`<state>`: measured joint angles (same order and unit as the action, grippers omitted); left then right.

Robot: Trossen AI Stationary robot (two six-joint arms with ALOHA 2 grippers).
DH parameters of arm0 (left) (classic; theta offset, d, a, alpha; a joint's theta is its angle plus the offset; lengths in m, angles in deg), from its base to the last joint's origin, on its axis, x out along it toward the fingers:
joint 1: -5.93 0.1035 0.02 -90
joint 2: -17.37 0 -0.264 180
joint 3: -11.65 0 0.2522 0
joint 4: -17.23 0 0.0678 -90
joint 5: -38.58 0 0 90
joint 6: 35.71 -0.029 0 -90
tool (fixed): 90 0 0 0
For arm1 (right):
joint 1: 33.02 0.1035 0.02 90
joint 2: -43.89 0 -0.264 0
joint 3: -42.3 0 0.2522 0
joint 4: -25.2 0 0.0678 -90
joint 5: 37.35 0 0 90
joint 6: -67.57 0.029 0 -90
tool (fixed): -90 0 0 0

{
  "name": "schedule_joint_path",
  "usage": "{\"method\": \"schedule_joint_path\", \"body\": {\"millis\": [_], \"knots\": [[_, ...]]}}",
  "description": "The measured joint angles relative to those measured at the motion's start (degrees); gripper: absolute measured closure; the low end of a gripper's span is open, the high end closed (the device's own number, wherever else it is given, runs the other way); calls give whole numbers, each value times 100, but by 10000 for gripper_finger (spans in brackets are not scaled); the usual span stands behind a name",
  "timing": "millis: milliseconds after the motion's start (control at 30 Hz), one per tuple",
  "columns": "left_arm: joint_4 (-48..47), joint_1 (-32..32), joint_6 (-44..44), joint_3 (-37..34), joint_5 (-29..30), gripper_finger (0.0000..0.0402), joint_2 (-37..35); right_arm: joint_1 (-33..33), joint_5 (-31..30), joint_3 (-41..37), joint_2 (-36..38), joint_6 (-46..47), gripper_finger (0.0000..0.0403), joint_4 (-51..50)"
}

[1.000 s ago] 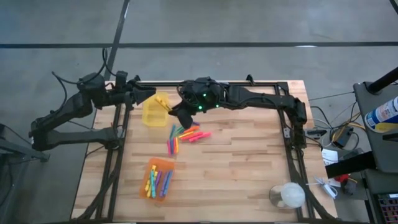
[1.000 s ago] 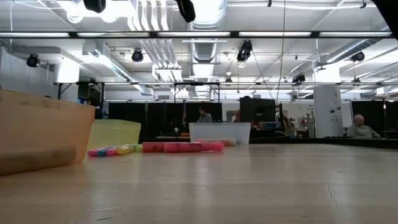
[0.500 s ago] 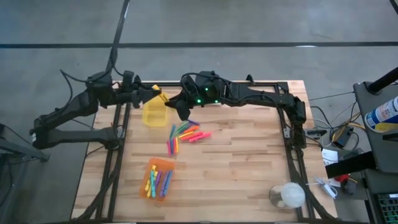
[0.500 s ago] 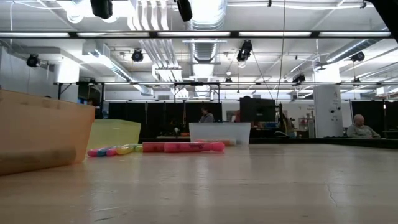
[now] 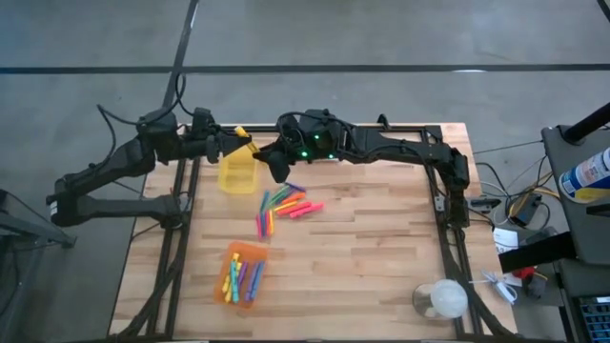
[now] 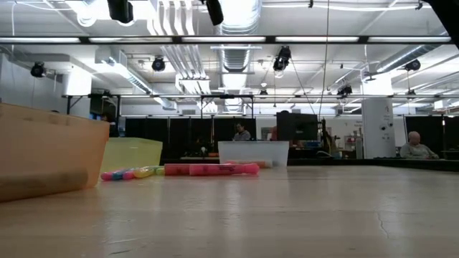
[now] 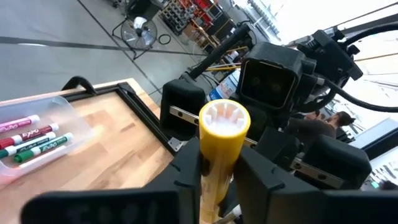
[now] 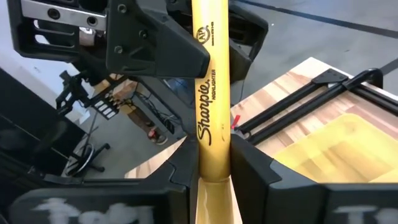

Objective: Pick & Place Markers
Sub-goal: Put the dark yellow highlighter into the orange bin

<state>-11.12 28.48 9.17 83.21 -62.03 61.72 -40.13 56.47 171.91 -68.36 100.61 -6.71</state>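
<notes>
Handover of a yellow marker (image 8: 210,93) was under way above the far left corner of the table (image 5: 381,248), over the yellow bin (image 5: 235,172). The right gripper (image 5: 270,160) had its fingers closed on one end of the marker, and the left gripper (image 5: 232,143) met it from the other side, its fingers (image 7: 186,171) pressed against the barrel near the butt end. Both wrist views showed the marker pinched between dark pads, so both grippers appeared to be clamped on it at once.

A loose fan of markers (image 5: 283,205) lay on the wood near the bin, and more sat in the orange bin (image 5: 243,272) nearer the front edge. A clear bin (image 7: 37,134) with a few markers showed in the left wrist view.

To do this step well, the right gripper would probably need to let go only once the left grip was firm, then draw straight back along the barrel so the marker did not twist. Pulling sideways risked levering it out of the left fingers. The left arm could then lower it toward a bin; which bin was meant could not be told.
</notes>
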Motion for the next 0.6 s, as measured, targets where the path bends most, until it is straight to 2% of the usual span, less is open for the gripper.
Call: {"method": "schedule_joint_path", "body": {"millis": [267, 500, 600], "knots": [[-119, -3, 181, 0, -110, 339, -100, 9, 1, 3, 0, 1, 279, -62], [-767, -3, 644, 0, -491, 336, -331, 65, 957, 7, 4, -342, 217, -764], [-1100, -3, 897, 0, -845, 336, -418, 129, 1137, 7, 7, -595, 202, -1315]]}}
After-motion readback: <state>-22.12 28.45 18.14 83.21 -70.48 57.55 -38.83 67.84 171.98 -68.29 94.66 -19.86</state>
